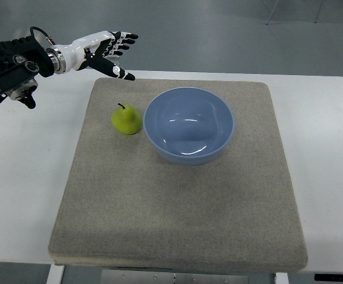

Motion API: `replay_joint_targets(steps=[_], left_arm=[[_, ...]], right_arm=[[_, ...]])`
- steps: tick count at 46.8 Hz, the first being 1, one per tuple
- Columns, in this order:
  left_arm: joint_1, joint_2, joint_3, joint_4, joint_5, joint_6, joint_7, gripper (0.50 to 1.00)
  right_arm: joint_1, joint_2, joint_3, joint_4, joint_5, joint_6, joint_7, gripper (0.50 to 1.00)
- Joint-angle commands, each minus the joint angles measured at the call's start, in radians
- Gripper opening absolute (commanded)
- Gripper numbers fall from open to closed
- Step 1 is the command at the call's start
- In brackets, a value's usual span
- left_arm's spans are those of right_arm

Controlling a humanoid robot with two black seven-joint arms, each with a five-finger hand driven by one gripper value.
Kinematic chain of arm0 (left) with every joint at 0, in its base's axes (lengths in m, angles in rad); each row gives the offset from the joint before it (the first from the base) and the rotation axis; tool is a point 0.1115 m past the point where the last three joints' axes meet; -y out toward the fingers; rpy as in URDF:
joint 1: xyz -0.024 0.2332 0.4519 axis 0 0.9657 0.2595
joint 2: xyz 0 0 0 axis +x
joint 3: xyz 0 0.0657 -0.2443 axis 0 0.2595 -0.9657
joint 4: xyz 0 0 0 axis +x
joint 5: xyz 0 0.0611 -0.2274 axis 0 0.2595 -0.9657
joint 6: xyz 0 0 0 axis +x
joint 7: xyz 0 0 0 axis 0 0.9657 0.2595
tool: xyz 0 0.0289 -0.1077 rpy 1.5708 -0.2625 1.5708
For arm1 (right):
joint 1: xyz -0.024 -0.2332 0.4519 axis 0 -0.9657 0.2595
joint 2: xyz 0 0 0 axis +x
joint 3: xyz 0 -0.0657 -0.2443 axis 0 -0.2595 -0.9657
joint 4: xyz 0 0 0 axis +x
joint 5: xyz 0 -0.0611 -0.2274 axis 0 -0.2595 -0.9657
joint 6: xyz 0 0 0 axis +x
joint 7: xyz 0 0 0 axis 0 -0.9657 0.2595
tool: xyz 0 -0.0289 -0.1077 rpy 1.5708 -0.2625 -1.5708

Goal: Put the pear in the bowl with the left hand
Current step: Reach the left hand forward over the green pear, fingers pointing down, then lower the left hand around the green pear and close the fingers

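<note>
Pear (126, 120) upright beside the bowl (189, 125); my left hand (105, 52), upper left, fingers spread and empty, should descend around its body

A grey-beige mat (177, 219) with a coarse, felt-like surface and rounded corners lies flat on a white tabletop (23, 177). The mat covers most of the tabletop's middle; bare white shows on its left, on its right and in a narrow strip along the far edge. The mat's near edge reaches about to the tabletop's near edge, where its thickness shows as a paler band. Beyond the tabletop lies a grey floor (219, 35) with a dull sheen. At the top right, thin pale legs (272, 12) of some furniture stand on the floor; what they carry is out of view.
</note>
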Motion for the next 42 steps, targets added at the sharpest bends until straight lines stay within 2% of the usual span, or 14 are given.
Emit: replay_joint_targets(steps=[1, 18, 42], left_arm=[[-0.014, 0.03, 0.0, -0.05, 0.092, -0.009, -0.001, 0.981], [-0.023, 0.117, 0.003, -0.199, 0.479, -0.064, -0.022, 0.979], [-0.12, 0.157, 0.003, -0.255, 0.501, -0.147, -0.033, 0.979]], right_arm=[[0.0, 0.0, 0.0, 0.0, 0.0, 0.0, 0.0, 0.926], [0.0, 0.0, 0.0, 0.0, 0.0, 0.0, 0.0, 0.924], [0.0, 0.0, 0.0, 0.0, 0.0, 0.0, 0.0, 0.924]])
